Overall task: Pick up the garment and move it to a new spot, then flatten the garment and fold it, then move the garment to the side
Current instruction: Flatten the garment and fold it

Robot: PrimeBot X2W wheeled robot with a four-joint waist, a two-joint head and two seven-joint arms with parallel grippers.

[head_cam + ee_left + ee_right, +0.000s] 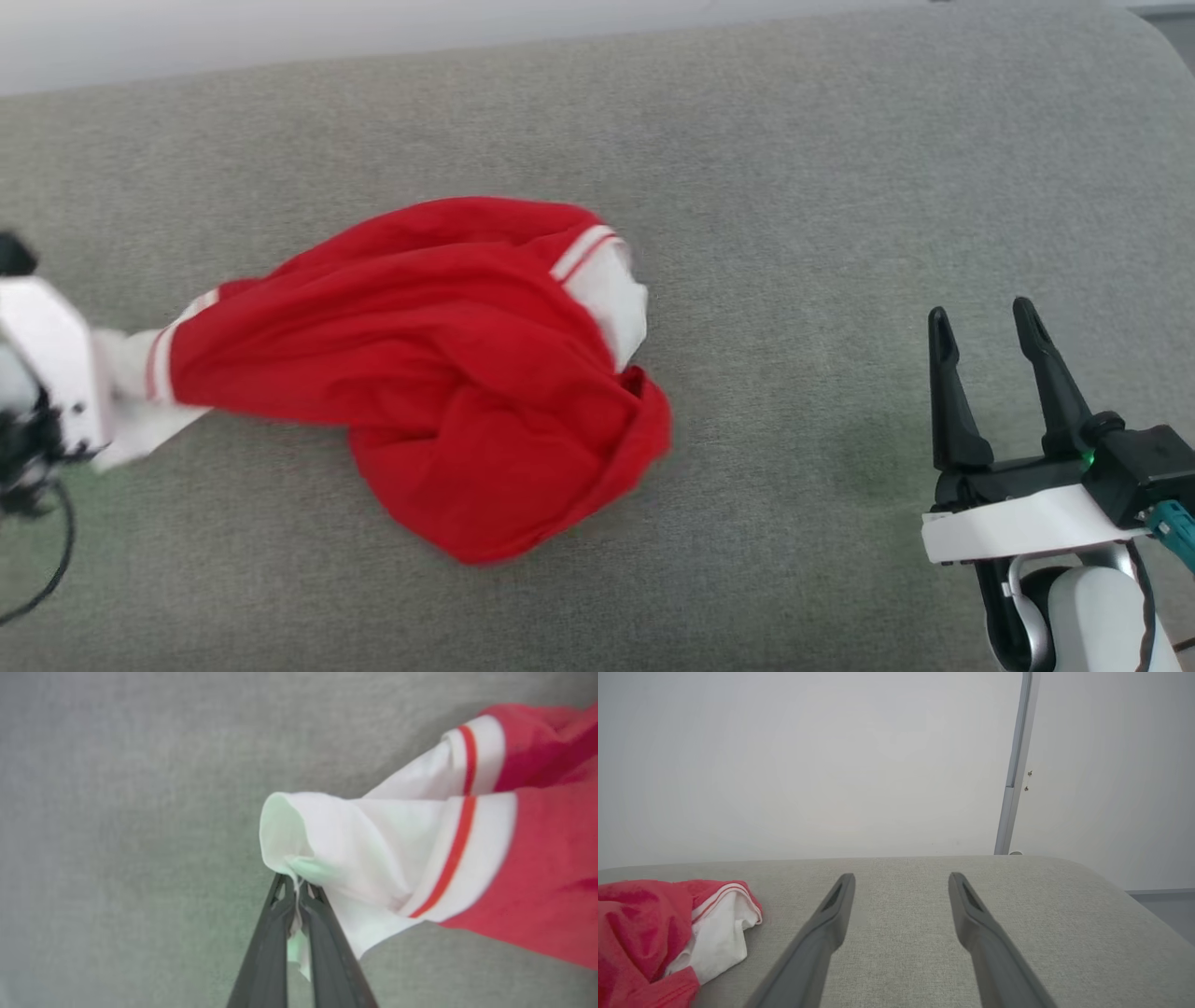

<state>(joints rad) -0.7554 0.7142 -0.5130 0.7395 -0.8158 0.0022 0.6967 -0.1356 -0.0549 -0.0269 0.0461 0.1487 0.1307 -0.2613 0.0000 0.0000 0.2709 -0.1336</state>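
Observation:
The garment point(439, 373) is a red jersey with white sleeves and red-white trim, lying crumpled on the grey cushion point(794, 187). In the left wrist view my left gripper point(297, 887) is shut on the hem of a white sleeve point(355, 840), the fabric pinched between its dark fingers. From the head, that arm's white wrist sits at the far left edge against the same sleeve point(140, 392). My right gripper point(982, 315) stands open at the lower right, well clear of the garment point(654, 933), with nothing between its fingers. The lettering and number are hidden in the folds.
The grey cushion has a rounded far right corner point(1087, 868). Behind it is a pale wall point(808, 765) with a vertical grey strip point(1015, 765). A black cable point(51, 551) hangs by the left wrist.

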